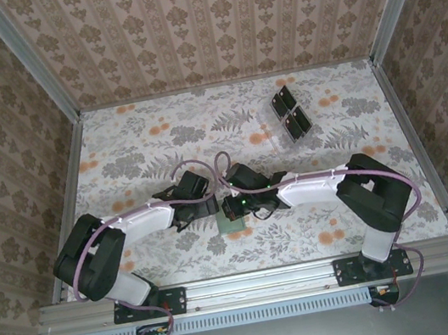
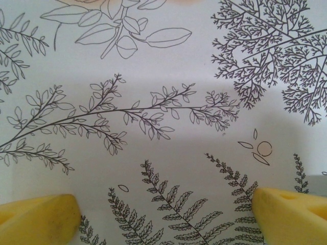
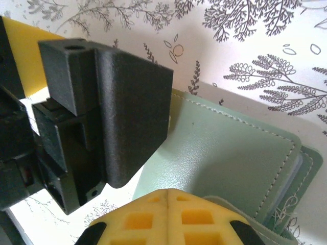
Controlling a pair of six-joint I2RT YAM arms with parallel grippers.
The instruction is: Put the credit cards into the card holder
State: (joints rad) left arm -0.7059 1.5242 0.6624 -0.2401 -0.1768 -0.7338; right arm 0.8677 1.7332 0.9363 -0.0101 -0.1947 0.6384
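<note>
The card holder [image 1: 234, 224] is a dull-green case lying on the flowered cloth just in front of both grippers; in the right wrist view its paler green stitched surface [image 3: 230, 148] is seen from close up. My right gripper [image 3: 168, 196] is shut, its yellow pads pressed together right at the holder's near edge; I cannot make out anything between them. In the top view it [image 1: 234, 210] hangs over the holder. My left gripper [image 2: 166, 217] is open over bare cloth, just left of the holder [image 1: 203, 209]. The credit cards are hidden.
A clear rack with dark square panels [image 1: 290, 113] stands at the back right. The black body of the left gripper [image 3: 122, 112] sits very close to the right gripper's left side. Patterned walls close in the table on three sides.
</note>
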